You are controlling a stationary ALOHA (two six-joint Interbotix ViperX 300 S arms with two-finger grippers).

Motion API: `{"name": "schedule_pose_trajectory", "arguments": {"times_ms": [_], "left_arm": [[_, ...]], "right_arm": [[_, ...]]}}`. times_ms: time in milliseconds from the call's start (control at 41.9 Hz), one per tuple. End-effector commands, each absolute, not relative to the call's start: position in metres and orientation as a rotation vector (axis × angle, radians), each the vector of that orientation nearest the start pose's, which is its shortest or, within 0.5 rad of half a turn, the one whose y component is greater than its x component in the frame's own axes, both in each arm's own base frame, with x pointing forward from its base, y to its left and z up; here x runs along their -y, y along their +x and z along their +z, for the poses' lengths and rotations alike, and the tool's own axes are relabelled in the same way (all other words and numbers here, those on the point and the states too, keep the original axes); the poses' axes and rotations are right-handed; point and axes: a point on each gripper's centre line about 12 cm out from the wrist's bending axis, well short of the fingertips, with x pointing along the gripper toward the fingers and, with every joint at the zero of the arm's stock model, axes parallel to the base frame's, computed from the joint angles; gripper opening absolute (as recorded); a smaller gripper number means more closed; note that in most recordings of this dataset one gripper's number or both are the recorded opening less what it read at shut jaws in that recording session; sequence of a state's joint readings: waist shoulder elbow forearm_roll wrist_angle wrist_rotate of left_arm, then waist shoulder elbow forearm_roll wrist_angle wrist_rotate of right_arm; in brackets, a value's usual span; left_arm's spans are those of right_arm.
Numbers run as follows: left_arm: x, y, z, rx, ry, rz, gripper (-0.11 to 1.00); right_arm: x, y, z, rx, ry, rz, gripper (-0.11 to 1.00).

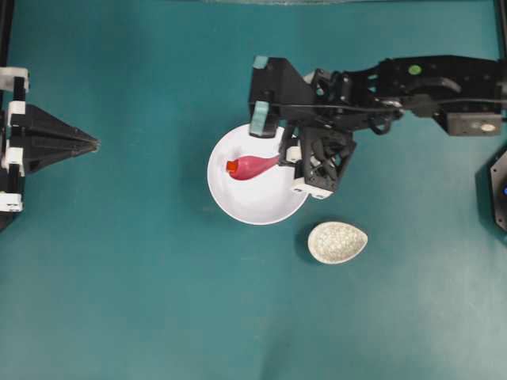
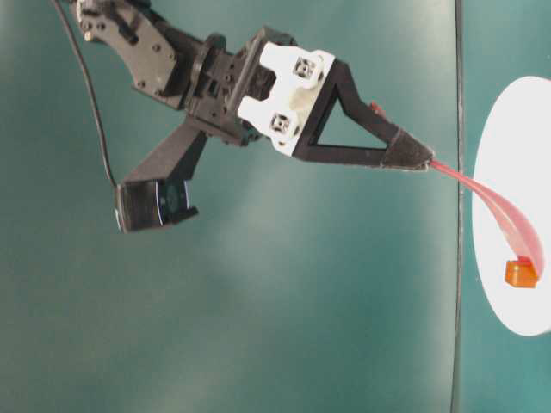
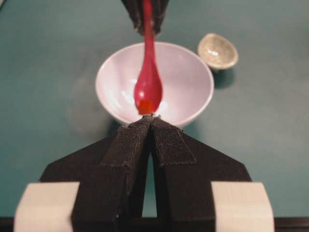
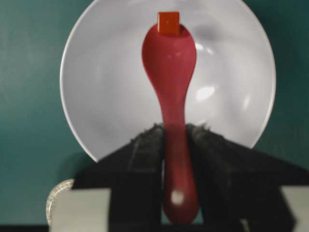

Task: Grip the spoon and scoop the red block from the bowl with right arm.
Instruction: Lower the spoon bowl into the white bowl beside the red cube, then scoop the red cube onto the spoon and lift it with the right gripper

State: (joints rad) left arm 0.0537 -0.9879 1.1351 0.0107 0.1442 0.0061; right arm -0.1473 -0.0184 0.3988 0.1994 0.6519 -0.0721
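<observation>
I see the red block (image 4: 168,22) in the white bowl (image 4: 96,96), touching the spoon's (image 4: 170,63) tip. My right gripper (image 4: 174,133) pinches the spoon's handle. My left gripper (image 3: 152,121) sits pressed together, well apart. A speckled dish (image 1: 337,242) lies nearby.

Landmark is the bowl (image 1: 257,207). My right gripper (image 1: 279,161) hangs over its upper-right rim, fingers pinching the spoon (image 1: 253,167), whose scoop lies across the bowl's middle with the red block (image 1: 232,165) at its tip. The bowl's lower half shows nothing over it. The speckled dish (image 1: 338,242) sits near its lower right, apart from the rim. My left gripper (image 1: 93,144) is parked well left of the bowl, fingers pressed together, open bench (image 1: 158,301) between.
</observation>
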Motion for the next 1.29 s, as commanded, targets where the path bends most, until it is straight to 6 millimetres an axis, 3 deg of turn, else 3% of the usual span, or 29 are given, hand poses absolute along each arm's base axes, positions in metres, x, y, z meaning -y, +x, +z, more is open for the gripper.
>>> {"name": "schedule_pose_trajectory", "arguments": {"times_ms": [0,502,908,1266], "left_arm": [[-0.01,0.195,0.272,-0.273,0.011,0.051,0.0],[-0.01,0.195,0.272,-0.272,0.011,0.051,0.01],[-0.01,0.194,0.272,-0.27,0.011,0.051,0.01],[-0.01,0.194,0.272,-0.27,0.012,0.05,0.0]], "right_arm": [[0.04,0.389,0.235,-0.927,0.211,-0.067,0.24],[0.036,0.366,0.236,-0.703,0.191,-0.1,0.24],[0.018,0.338,0.227,-0.54,0.174,-0.088,0.24],[0.014,0.334,0.232,-0.485,0.207,-0.092,0.24]]}}
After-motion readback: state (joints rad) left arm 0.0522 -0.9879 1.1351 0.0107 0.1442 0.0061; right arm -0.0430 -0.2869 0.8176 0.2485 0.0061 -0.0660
